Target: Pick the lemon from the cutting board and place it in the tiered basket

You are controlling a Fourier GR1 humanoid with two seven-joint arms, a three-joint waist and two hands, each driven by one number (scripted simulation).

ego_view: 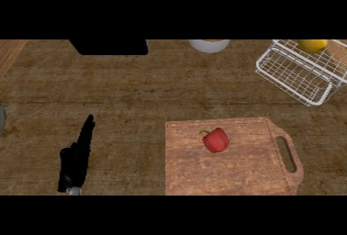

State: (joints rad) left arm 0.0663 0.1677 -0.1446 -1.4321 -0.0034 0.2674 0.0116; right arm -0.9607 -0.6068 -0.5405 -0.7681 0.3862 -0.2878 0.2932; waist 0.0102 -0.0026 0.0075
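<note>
a: where was the lemon (pixel 312 45) at that point?

b: already up in the tiered basket (pixel 298 78), at the far right corner of the counter (pixel 136 92). only part of it showed, yellow, at the view's top edge behind the white wire. none was on the cutting board (pixel 230 174); just a red pepper (pixel 216 140) lay there, stem toward the upper left.

a: and the hands?

b: only the left hand (pixel 76 158) was in view, low at the left, fingers straight and pointing away from the robot, holding nothing. it sat well apart from the board and farther still from the basket, which lay up and to the right of it. the right hand didn't show at all.

a: so what was left?

b: by my reading, nothing; the lemon looked placed.
</note>
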